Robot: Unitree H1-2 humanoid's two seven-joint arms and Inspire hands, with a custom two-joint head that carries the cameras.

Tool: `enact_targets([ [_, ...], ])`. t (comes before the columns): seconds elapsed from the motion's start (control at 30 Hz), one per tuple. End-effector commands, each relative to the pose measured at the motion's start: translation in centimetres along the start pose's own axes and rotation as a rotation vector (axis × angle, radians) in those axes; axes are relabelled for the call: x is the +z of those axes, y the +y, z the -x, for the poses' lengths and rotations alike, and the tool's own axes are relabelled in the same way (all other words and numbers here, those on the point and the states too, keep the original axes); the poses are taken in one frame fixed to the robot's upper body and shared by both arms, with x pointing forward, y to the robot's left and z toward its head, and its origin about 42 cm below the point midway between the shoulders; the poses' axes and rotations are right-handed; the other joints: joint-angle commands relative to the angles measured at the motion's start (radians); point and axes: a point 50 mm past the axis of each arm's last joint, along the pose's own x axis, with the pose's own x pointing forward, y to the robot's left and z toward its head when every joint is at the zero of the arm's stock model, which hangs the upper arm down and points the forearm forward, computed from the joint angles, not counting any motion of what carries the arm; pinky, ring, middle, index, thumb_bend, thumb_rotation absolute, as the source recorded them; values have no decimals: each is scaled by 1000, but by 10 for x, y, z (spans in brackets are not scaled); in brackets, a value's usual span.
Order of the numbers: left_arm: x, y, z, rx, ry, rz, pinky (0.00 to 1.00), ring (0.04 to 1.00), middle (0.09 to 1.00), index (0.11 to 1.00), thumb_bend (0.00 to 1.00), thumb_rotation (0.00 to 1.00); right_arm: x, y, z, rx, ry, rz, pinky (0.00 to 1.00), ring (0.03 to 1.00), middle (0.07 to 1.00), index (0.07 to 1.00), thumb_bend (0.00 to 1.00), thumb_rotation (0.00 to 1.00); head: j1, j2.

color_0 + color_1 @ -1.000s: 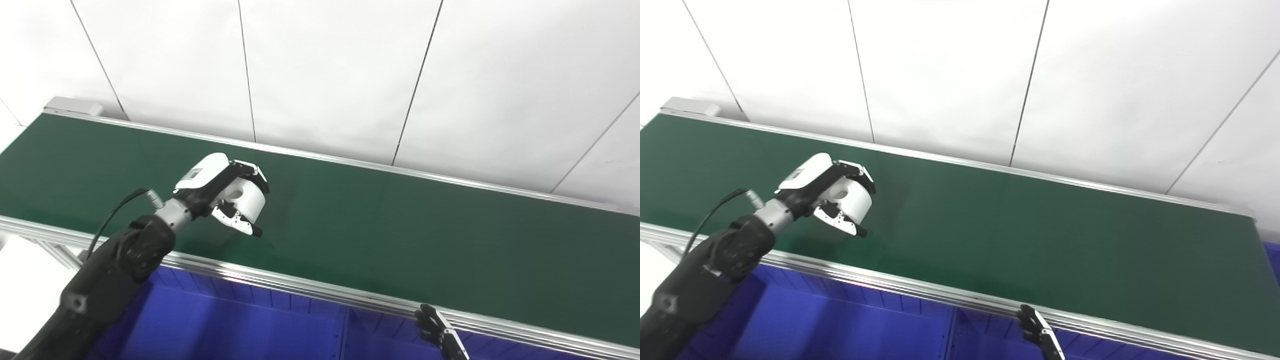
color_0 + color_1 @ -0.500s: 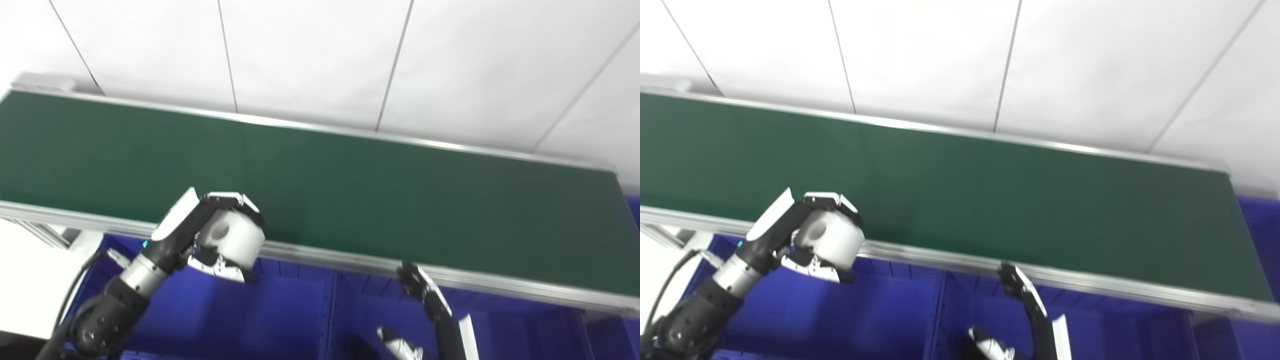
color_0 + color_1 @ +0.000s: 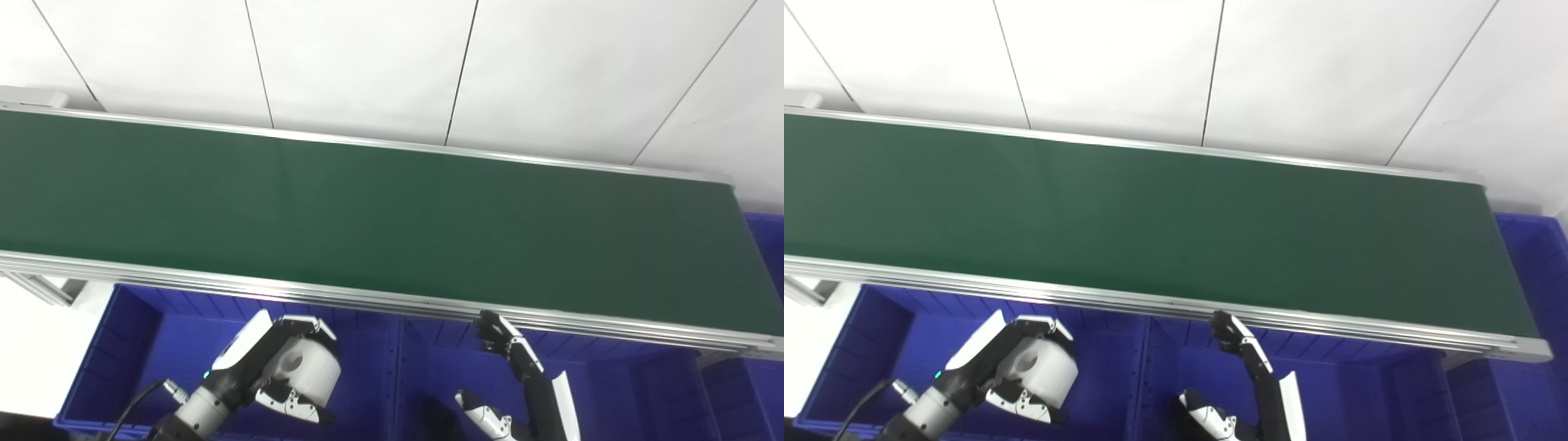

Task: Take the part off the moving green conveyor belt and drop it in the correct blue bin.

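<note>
Left eye view: left hand (image 3: 269, 367) fingers clamp the white part (image 3: 306, 370) above the leftmost blue bin (image 3: 122, 343), clear of the conveyor edge (image 3: 367, 300).

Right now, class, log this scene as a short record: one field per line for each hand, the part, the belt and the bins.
left hand: shut on the white part, over the left blue bin
white part: cylinder with a round hole, off the belt
right hand: holds nothing, fingers up near the belt's front rail
green conveyor belt: nothing on it
left blue bin: below the belt
middle blue bin: beside it, right of the divider
</note>
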Motion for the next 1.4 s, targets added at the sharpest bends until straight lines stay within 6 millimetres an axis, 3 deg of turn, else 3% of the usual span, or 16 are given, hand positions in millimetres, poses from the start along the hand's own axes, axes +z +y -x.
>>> enact_targets([
  [0.0,1,2,-6,38,-54,-30,430,425,508,510,496,0,10,-1,-5,-14,-63,-12,737,785,810,855,675,592,-1,1],
  [0.1,-5,-6,-10,35,-55,-60,495,457,512,490,497,0,11,-1,-5,-12,-60,-15,745,784,808,856,682,592,0,-1],
  [0.13,-7,-9,-11,31,-57,-70,604,624,524,475,505,0,11,0,-5,-11,-61,-14,742,783,809,857,676,592,0,-1],
  [0.17,-10,-13,-12,18,-54,-100,615,641,525,473,506,0,11,0,-4,-12,-64,-18,742,783,809,857,676,592,-1,-3],
  [0.2,-12,-16,-13,9,-53,-122,682,729,652,489,502,27,11,0,-4,-13,-67,-21,738,782,810,854,673,581,-1,-3],
  [0.27,-17,-22,-14,-32,-43,-185,746,795,746,497,501,47,11,1,-4,-18,-70,-26,736,781,810,854,671,574,-7,-3],
  [0.3,-19,-24,-15,-58,-31,-211,801,852,815,687,535,80,11,1,-3,-20,-69,-27,737,779,808,855,670,571,-8,-3],
  [0.37,-21,-26,-15,-94,-14,-252,909,936,913,849,578,209,11,1,-3,-19,-68,-24,737,778,809,857,673,577,-10,-2],
  [0.4,-22,-27,-16,-98,-13,-260,946,962,949,881,618,257,11,1,-3,-17,-67,-22,735,779,810,858,674,581,-10,-2],
  [0.43,-22,-28,-16,-91,-20,-261,951,966,955,885,625,265,12,1,-3,-17,-67,-22,734,779,811,858,674,581,-10,-2],
  [0.53,-20,-29,-15,-63,-41,-223,980,995,995,926,702,417,12,0,-2,-19,-67,-16,726,779,809,854,670,577,-8,-1],
  [0.67,-12,-28,-12,-38,-53,-101,900,996,1000,954,748,518,12,0,-2,-18,-58,-15,741,784,810,857,671,579,-16,-1],
  [1.03,27,-25,-3,5,-133,211,939,984,999,985,742,555,10,5,-3,-6,-33,-3,760,796,820,862,679,586,-43,-4],
  [1.37,22,-26,5,17,-97,287,918,969,995,975,724,567,10,8,-5,-8,-23,2,755,804,824,866,683,603,-47,-5],
])
